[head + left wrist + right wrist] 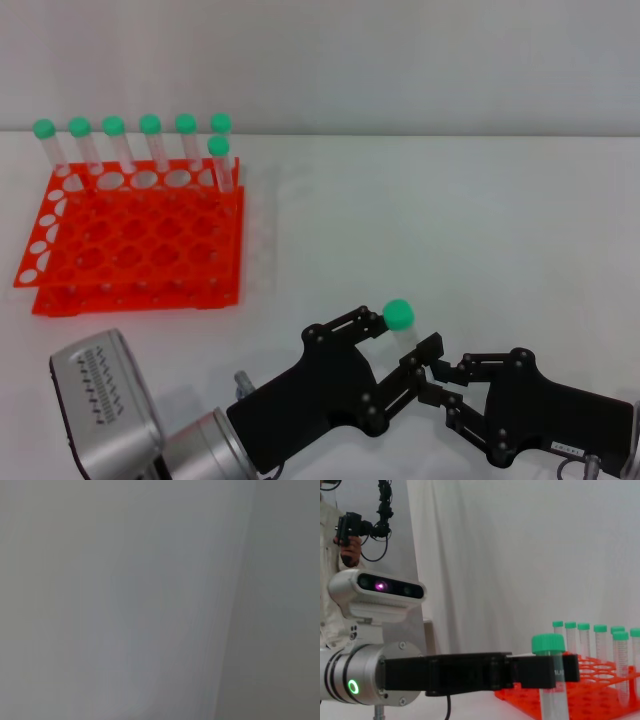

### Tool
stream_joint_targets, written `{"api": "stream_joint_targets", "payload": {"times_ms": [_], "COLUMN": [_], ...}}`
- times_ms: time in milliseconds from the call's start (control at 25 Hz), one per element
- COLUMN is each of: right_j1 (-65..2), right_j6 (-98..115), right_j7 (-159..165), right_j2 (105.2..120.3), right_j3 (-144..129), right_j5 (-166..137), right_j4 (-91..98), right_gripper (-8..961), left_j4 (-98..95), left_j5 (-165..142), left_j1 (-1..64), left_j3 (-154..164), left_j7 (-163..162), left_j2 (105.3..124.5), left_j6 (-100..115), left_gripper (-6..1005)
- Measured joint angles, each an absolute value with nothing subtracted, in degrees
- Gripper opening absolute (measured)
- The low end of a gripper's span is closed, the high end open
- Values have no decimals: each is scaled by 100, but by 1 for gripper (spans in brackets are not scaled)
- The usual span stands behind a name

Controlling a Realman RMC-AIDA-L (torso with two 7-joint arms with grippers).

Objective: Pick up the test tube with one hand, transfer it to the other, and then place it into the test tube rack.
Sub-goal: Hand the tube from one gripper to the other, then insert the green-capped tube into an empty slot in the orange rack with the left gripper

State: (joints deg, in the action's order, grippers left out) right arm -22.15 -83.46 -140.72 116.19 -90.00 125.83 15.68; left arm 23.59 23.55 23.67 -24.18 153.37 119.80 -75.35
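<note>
The test tube is held upright above the front of the table, its green cap (399, 313) on top. My left gripper (398, 342) comes in from the front left and is open around the tube below the cap. In the right wrist view the tube (553, 700) is upright with the left gripper's black finger (540, 670) across it. My right gripper (438, 375) sits just right of the tube, fingers shut on it. The orange-red test tube rack (130, 250) lies at the far left. The left wrist view shows only blank grey.
Several green-capped tubes (150, 140) stand along the rack's far row and show in the right wrist view (600, 642) above the rack (590, 672). A white wall rises behind the table. A person with a camera rig (350, 527) stands off to the side.
</note>
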Motion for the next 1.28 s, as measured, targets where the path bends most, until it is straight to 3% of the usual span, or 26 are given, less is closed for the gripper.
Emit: {"api": "stream_joint_targets", "payload": {"times_ms": [320,640,880,1280], "right_j1": [-2217,-2188,-2152,-1726], "right_j6": [-8318,-8302,-8372,-8321], "right_j7": [-14072,-14196,-14268,-14430], "right_j2": [11619,11619,11619,11559], "right_j3": [-8970,-8987,-8972,-7184], "right_j5": [12588,12587,12587,12818], "right_j4": [1560,1558,1556,1136], "right_gripper": [187,190,193,474], "left_j4": [2535,2541,2529,1658], "left_j5": [2397,2417,2610,2886], "left_j1": [2291,2289,2234,1602], "left_j3": [-2437,-2447,-2453,-3806], "left_j7": [15629,15635,15639,15852], "left_j2": [11995,11997,11986,11948], "left_j6": [-7519,-7516,-7650,-9132], "left_gripper": [304,231,230,227]}}
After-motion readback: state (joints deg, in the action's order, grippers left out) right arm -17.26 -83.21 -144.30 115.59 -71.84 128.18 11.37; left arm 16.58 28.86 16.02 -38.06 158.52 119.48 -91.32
